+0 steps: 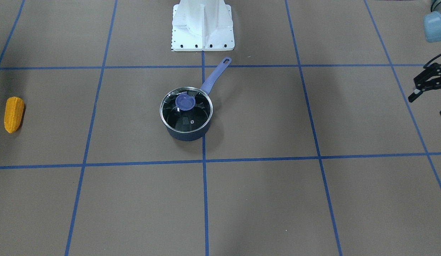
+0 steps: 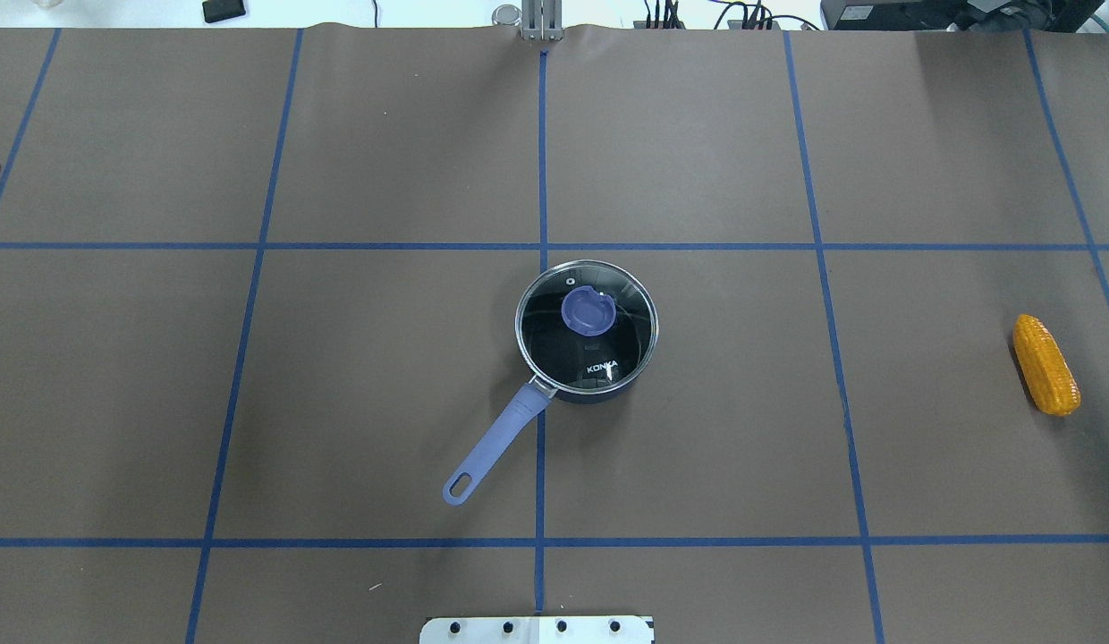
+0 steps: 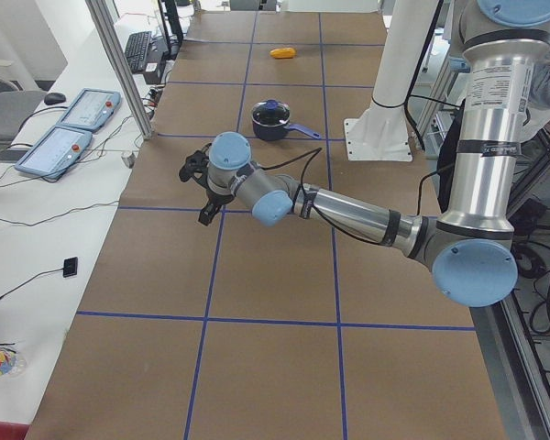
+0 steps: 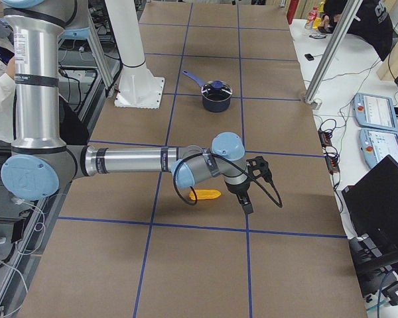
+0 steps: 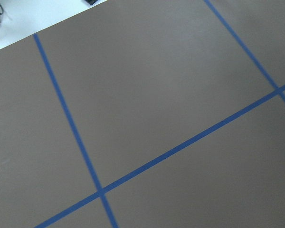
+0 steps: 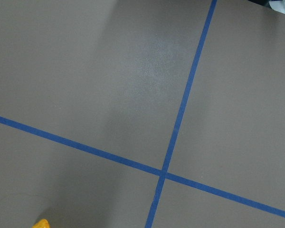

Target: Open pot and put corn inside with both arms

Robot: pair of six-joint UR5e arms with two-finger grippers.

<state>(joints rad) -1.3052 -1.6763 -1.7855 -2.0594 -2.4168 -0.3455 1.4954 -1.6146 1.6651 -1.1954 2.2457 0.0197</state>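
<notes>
The dark navy pot (image 1: 186, 132) stands at the table's middle with its glass lid (image 2: 608, 349) on it and a lavender knob (image 2: 588, 309) on top. Its long handle (image 2: 496, 443) points toward the robot's base. The pot also shows in the side views (image 3: 272, 119) (image 4: 217, 94). The orange-yellow corn (image 2: 1045, 363) lies flat far out on the robot's right (image 1: 14, 113) (image 4: 205, 194). My left gripper (image 1: 429, 104) hovers open and empty far left of the pot (image 3: 194, 194). My right gripper (image 4: 252, 185) hangs just beside the corn; it is open.
The white base plate (image 1: 202, 39) sits behind the pot's handle. Blue tape lines cross the brown table cover (image 2: 385, 402). Control pendants (image 3: 64, 128) and cables lie on the white bench beyond the far edge. The corn's tip shows in the right wrist view (image 6: 40, 223).
</notes>
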